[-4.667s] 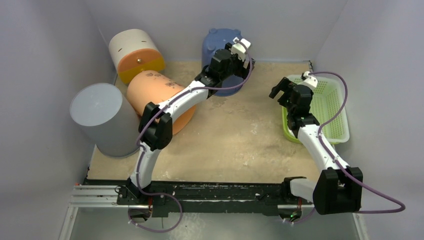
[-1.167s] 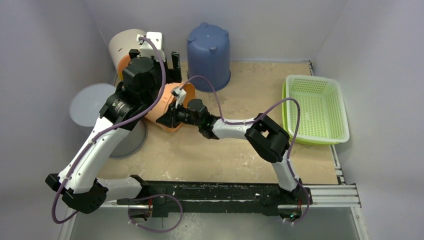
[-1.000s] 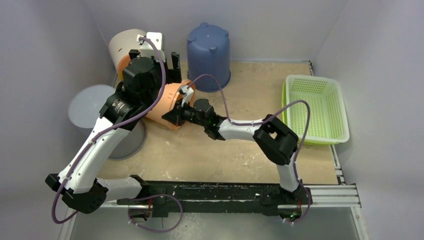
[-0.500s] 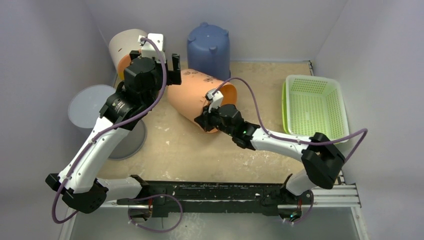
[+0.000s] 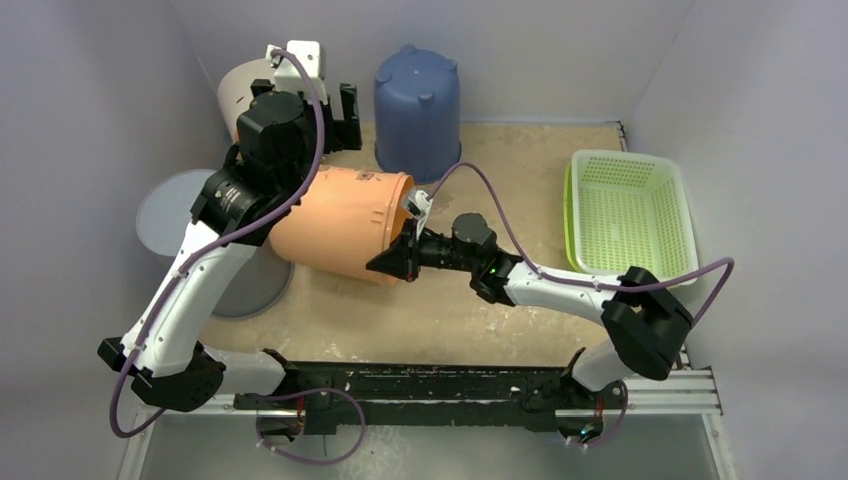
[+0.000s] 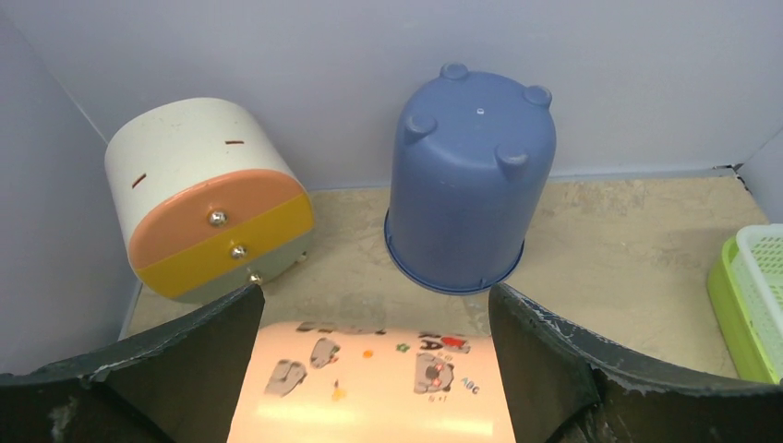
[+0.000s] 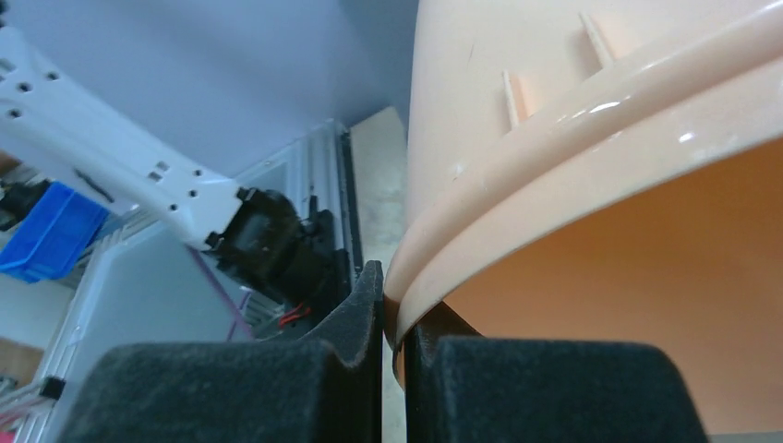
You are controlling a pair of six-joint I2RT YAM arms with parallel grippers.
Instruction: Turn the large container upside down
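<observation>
You can read only one bit of lettering. At the bottom centre of the left wrist view, the large orange container [image 6: 369, 397] carries the small letters "ABC" beside its cartoon figures [image 6: 434, 374]. The tiny characters just under them are too small to make out. In the top view the same print is only a blur.
</observation>
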